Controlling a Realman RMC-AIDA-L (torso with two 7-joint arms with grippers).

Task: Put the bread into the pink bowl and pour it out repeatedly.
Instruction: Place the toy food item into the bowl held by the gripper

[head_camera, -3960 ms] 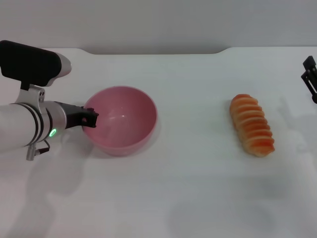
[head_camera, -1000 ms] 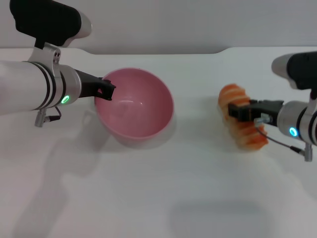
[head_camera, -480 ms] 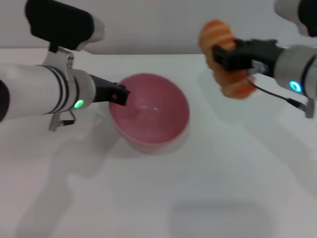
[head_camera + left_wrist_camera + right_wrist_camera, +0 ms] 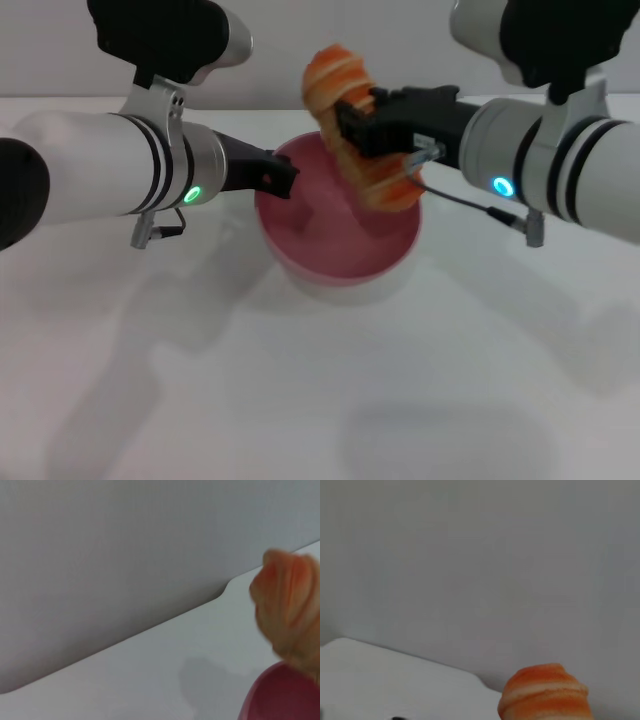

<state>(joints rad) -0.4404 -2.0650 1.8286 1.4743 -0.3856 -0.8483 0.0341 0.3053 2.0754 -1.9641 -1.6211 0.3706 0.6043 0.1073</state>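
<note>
Bread (image 4: pixel 355 130) between right fingers (image 4: pixel 352 128)

No legible text, label, brand, number or sign in any of the three views. The glossy pink plastic bowl (image 4: pixel 340 240) is plain, and the orange-and-cream ridged toy loaf (image 4: pixel 355 125) carries stripes only, no print. The white arm housings and black camera mounts show no lettering. Apart from a small white patch on the right gripper, the only marks are indicator lights: one small green light on the left arm's wrist segment (image 4: pixel 187 194) and one small blue light on the right arm's wrist segment (image 4: pixel 497 186); neither forms a character. The white bench (image 4: pixel 300 400) and the grey wall behind it are unmarked.
</note>
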